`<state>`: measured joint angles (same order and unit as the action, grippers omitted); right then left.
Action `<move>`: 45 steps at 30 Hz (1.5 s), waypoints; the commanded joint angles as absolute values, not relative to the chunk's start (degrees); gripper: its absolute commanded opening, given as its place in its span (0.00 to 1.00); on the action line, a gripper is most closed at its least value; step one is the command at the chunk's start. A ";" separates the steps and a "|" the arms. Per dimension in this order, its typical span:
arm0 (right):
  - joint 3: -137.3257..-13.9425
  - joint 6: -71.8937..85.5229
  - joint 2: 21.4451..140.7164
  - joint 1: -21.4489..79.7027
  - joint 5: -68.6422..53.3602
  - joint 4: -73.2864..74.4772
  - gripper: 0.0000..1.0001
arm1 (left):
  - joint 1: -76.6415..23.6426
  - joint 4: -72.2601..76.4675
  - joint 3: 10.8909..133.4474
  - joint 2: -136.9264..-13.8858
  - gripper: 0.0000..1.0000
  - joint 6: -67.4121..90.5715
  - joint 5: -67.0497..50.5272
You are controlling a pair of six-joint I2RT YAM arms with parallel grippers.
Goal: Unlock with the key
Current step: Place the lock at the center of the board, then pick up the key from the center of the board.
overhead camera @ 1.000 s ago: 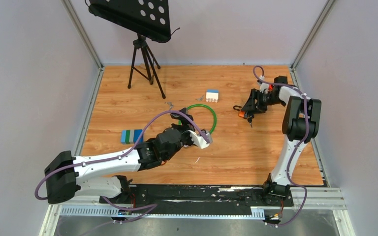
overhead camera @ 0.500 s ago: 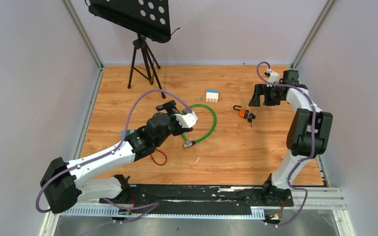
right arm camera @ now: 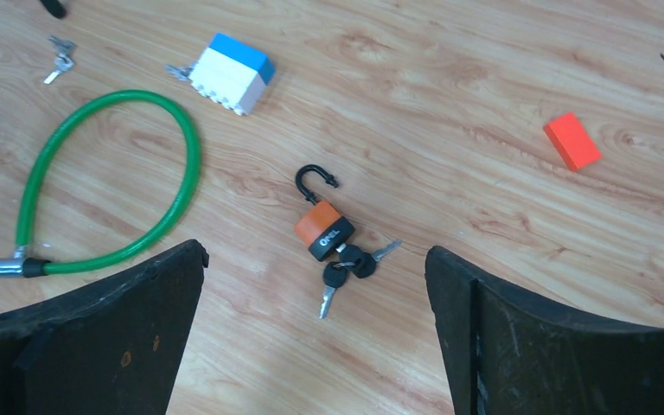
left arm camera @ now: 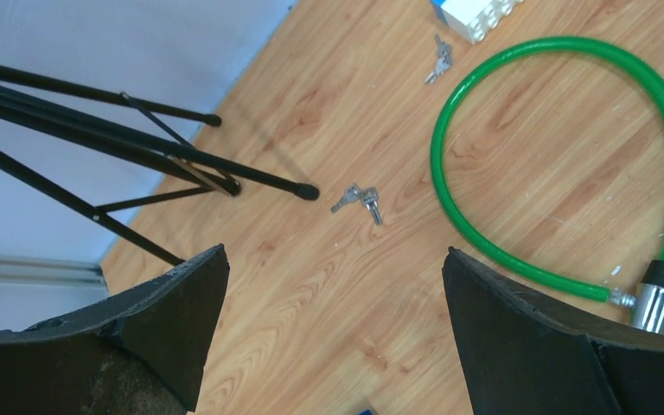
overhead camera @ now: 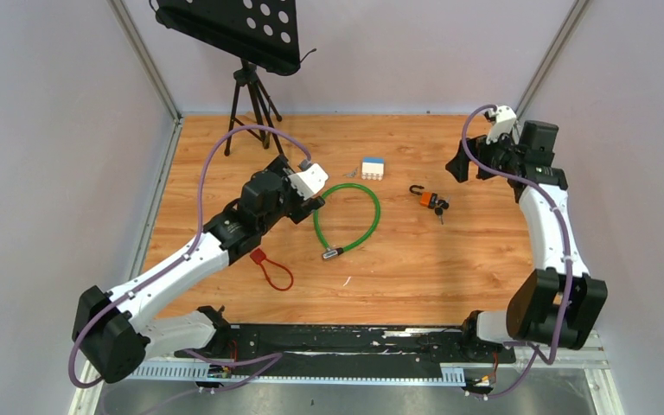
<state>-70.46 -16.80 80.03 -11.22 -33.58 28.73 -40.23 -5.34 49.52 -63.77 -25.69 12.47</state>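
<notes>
— how do your grippers stand?
— both are wide and hold nothing. my right gripper [right arm camera: 313,255] hangs above the padlock [right arm camera: 322,226]. my left gripper [left arm camera: 333,285] hangs above a small silver key bunch [left arm camera: 359,199], near the tripod foot [left arm camera: 307,190].
— where is the padlock?
— it lies flat on the wooden table [right arm camera: 484,69], on my right side. there is one padlock — orange top, black bottom. its black hooked shackle is free at one end. two black-headed keys [right arm camera: 346,264] touch its bottom. if one sits in the keyhole i cannot tell.
— what else lies there?
— one smooth green cable lock [right arm camera: 138,173], bent in a loop with a metal end. one white-and-blue brick [right arm camera: 232,73], with a second silver bunch [left arm camera: 439,62] just beside. one orange-red block [right arm camera: 572,141] — and one red cord loop [overhead camera: 272,270].
</notes>
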 commanded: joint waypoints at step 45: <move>-54.49 -11.76 55.10 -5.80 -47.69 24.08 1.00 | -44.47 -17.92 54.20 -88.44 1.00 -30.03 2.10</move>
